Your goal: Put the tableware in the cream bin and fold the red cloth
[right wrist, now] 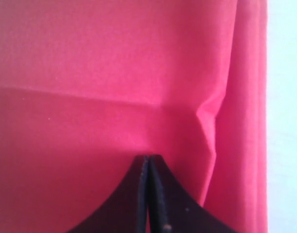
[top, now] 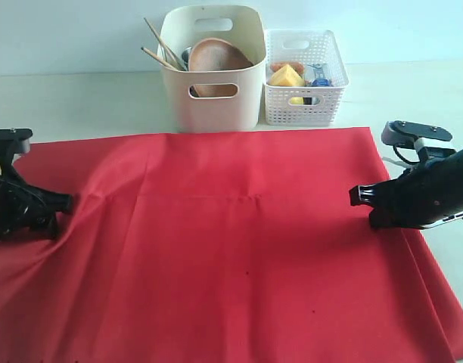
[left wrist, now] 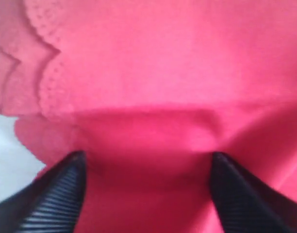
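The red cloth (top: 231, 257) lies spread over the table, with a crease running across it from one gripper to the other. My left gripper (top: 65, 203) sits at its left edge. Its jaws stand wide open (left wrist: 146, 162) over the cloth (left wrist: 177, 63), close to the scalloped edge (left wrist: 49, 77). My right gripper (top: 356, 197) is at the cloth's right side, shut (right wrist: 148, 159), with nothing between its pads. The cream bin (top: 216, 98) at the back holds a brown wooden plate (top: 216, 57) and chopsticks (top: 162, 45).
A white lattice basket (top: 303, 98) with food items stands to the right of the cream bin. Bare white table (top: 65, 98) shows behind the cloth and along its right side. The cloth's right edge lies doubled over (right wrist: 250, 121).
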